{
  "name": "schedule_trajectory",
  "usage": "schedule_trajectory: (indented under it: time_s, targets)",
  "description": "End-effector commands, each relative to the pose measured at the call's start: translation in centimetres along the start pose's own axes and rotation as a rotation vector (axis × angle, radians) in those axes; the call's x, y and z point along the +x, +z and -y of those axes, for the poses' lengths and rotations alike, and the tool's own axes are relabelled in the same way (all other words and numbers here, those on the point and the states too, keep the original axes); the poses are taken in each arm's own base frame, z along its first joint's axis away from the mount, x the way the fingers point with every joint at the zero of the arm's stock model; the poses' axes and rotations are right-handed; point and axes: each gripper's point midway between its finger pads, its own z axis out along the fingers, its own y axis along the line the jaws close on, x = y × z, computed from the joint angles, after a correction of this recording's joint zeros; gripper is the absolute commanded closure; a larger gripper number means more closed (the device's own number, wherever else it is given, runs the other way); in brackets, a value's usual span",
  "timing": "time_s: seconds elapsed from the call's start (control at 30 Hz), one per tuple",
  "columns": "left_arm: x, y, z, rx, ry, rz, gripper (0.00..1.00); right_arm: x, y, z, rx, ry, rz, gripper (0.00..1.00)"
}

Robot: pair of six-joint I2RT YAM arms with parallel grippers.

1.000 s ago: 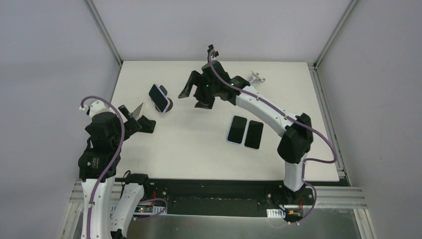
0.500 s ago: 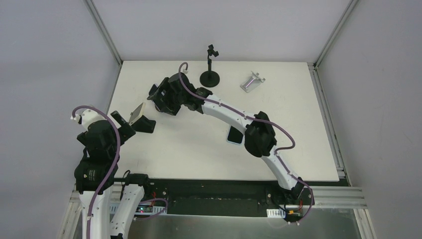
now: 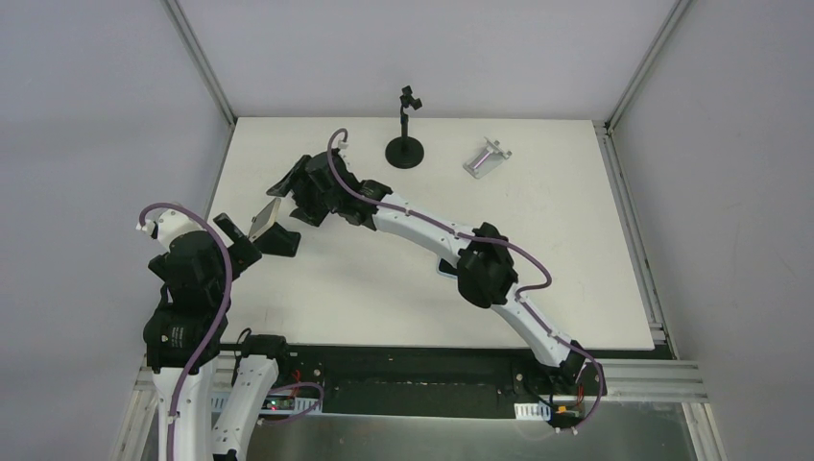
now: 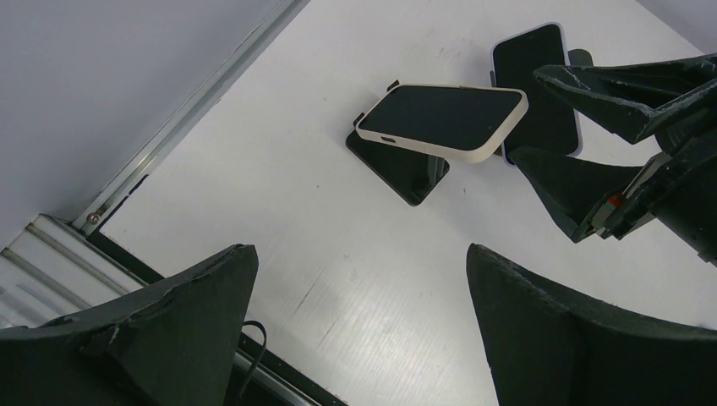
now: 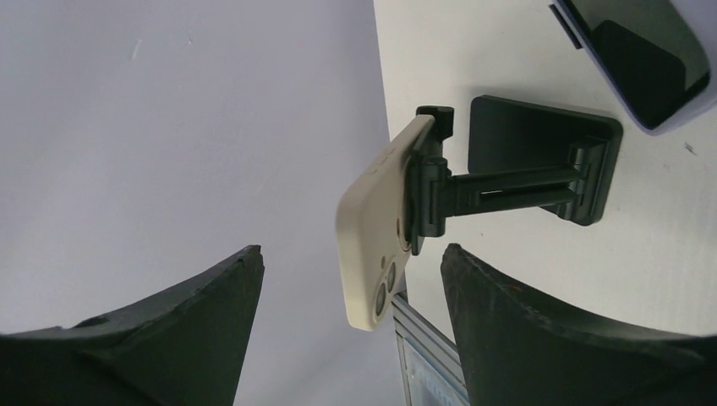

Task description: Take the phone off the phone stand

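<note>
The right claw [image 3: 280, 187], fingers apart, hangs at 1 o'clock of the black folding stand [image 4: 402, 169], near the white worktop's [image 3: 576, 240] 9 o'clock edge. The left claw [image 4: 359, 254] gapes at the stand's 9 o'clock. The cream-cased phone [image 4: 440, 118] sits tilted in the stand.

The cream-cased rectangular phone [image 4: 440, 118] is showing a plain black screen, and the folding plastic phone stand [image 4: 399, 174] under it is looking matte black. The second flat phone [image 4: 520, 57] is wearing a pale lavender edge. The smooth table [image 4: 279, 194] is appearing plain white.
</note>
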Motion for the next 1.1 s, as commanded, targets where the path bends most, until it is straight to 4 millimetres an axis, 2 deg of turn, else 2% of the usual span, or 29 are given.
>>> schedule_trajectory:
  time_s: [0.0, 0.37, 0.67, 0.9, 1.07]
  targets:
    - [-0.3, -0.2, -0.2, -0.011, -0.006, 0.002, 0.01, -0.6, -0.1, -3.1, -0.09, 0.009, 0.038, 0.21]
    - [0.1, -0.1, -0.1, -0.004, 0.0, -0.006, 0.01, 0.8, 1.4, -1.4, -0.057, -0.013, 0.008, 0.31]
    - [0.6, 0.2, 0.3, 0.01, -0.003, -0.029, 0.01, 2.0, 1.4, -2.1, -0.089, -0.059, -0.01, 0.36]
    - [0.7, 0.2, 0.3, 0.013, -0.003, -0.031, 0.01, 3.2, 1.4, -2.1, -0.095, -0.095, -0.023, 0.47]
    - [0.8, 0.2, 0.4, 0.017, -0.004, -0.033, 0.01, 3.1, 1.1, -2.5, -0.104, -0.123, -0.013, 0.52]
